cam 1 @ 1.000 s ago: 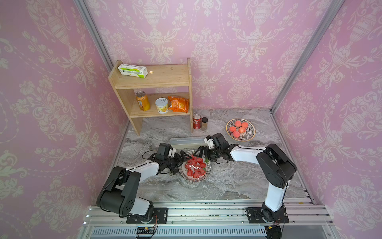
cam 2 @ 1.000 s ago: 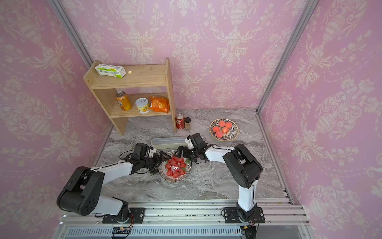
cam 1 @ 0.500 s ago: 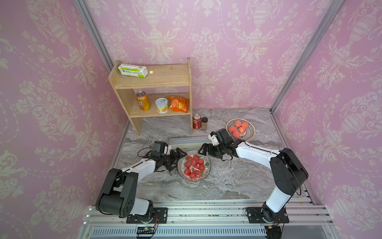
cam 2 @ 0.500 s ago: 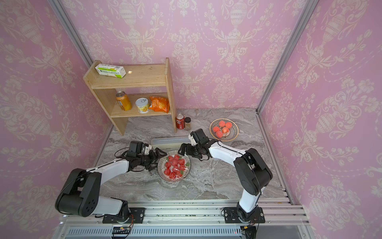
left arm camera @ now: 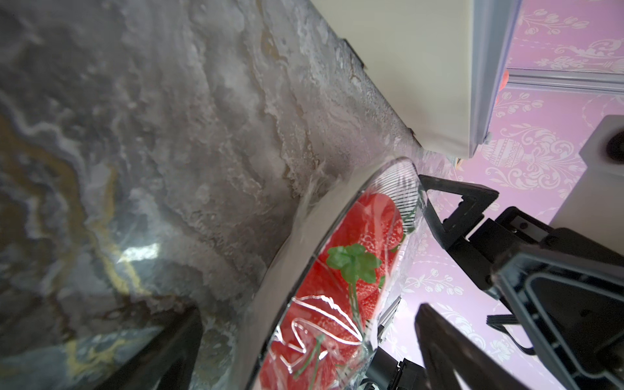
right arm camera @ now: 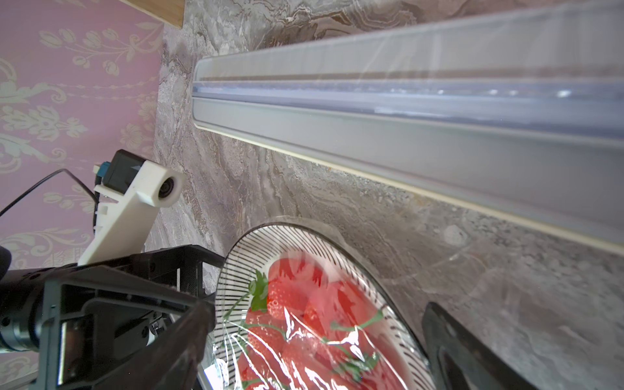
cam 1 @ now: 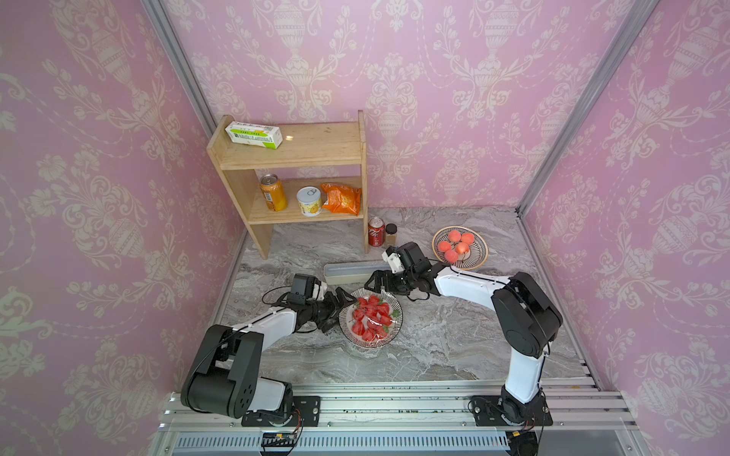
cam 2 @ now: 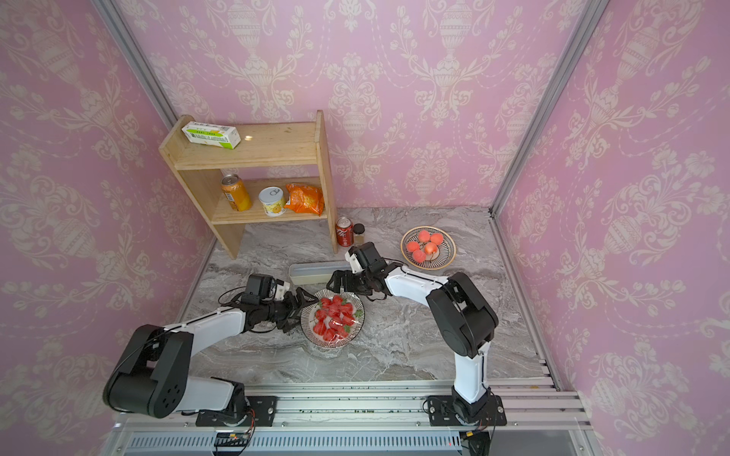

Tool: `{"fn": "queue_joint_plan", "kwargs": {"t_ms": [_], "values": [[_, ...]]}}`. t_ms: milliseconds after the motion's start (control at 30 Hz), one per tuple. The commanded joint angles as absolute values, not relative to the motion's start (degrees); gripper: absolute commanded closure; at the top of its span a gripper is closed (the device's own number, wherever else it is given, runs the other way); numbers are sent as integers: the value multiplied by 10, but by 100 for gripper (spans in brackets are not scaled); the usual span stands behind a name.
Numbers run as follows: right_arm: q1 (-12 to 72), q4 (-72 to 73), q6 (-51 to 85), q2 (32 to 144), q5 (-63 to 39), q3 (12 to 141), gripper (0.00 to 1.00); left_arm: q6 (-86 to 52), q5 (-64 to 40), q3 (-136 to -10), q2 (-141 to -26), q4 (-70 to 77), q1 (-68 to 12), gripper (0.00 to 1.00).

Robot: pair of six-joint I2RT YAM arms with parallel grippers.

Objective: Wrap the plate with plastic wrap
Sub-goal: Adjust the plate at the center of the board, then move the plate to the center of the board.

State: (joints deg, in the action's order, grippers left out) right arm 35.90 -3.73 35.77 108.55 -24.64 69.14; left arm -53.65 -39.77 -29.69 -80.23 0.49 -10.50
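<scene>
The striped plate (cam 1: 397, 323) (cam 2: 358, 323) of strawberries sits mid-table. Glossy plastic wrap (cam 1: 373, 319) (left arm camera: 314, 320) (right arm camera: 320, 341) lies creased over the fruit. The wrap's long cream box (cam 1: 353, 272) (cam 2: 314, 272) (right arm camera: 405, 118) lies just behind the plate. At the plate's left rim, my left gripper (cam 1: 336, 311) (cam 2: 297, 311) (left arm camera: 310, 351) is open, and the rim (left arm camera: 398, 182) runs between its fingers. My right gripper (cam 1: 376, 286) (cam 2: 336, 282) (right arm camera: 314, 351) is open over the far rim (right arm camera: 270, 239), holding nothing.
A wooden shelf (cam 1: 292, 158) at the back left holds a green-and-white carton (cam 1: 253, 135), two cans and an orange snack bag. A cola can (cam 1: 376, 231) and a small jar stand beside it. A plate of peaches (cam 1: 478, 252) sits at the back right.
My left gripper has drawn back a little leftward to the plate's rim. The right arm's elbow swung out and came back, with its gripper still at the far rim. Both stayed open.
</scene>
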Motion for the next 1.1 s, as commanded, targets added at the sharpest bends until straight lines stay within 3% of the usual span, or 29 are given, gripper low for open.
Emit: {"fn": "queue_joint_plan", "kwargs": {"t_ms": [0, 367, 667, 867, 1067], "values": [[367, -23, 358, 1095, -259, 681, 0, -538, -407, -288, -791, 2, -104, 1], [368, 22, 412, 1089, -292, 635, 0, -488, -371, -325, -769, -74, -102, 1], [339, -173, 362, 987, -202, 613, 0, -330, -212, -460, -693, -303, -84, 1], [354, -136, 418, 950, -276, 535, 0, -289, -159, -521, -660, -337, -75, 1], [403, -103, 459, 969, -287, 555, 0, -275, -151, -551, -665, -355, -73, 1]]}}
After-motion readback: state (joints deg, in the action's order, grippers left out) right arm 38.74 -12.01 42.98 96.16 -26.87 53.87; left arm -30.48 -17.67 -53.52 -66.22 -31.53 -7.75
